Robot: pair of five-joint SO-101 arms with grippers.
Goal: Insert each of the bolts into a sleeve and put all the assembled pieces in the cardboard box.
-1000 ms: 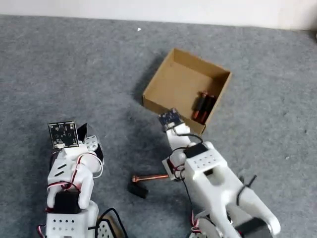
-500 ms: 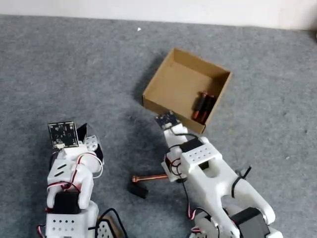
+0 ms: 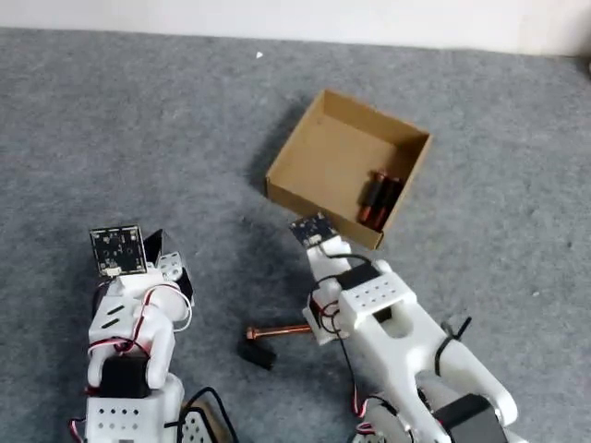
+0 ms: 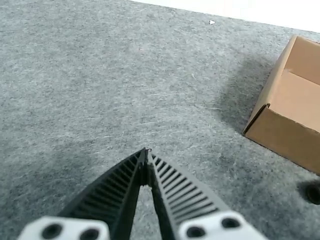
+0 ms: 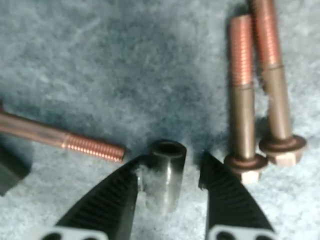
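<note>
Sleeve: a dark cylindrical metal sleeve (image 5: 167, 172) is being flanked by the spread jaws of the right gripper (image 5: 170, 165).
Bolts: three copper-coloured threaded bolts (image 5: 243, 110) are being shown just beside it on grey carpet (image 5: 100, 60).
Left gripper (image 4: 146, 165): being held closed near the brown cardboard box (image 4: 280, 132).

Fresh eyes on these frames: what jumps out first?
The right gripper, open, straddles a dark sleeve, with two copper bolts on one side and a third bolt on the other. In the high view, the cardboard box holds assembled pieces against one wall. The left gripper sits shut over grey carpet.
</note>
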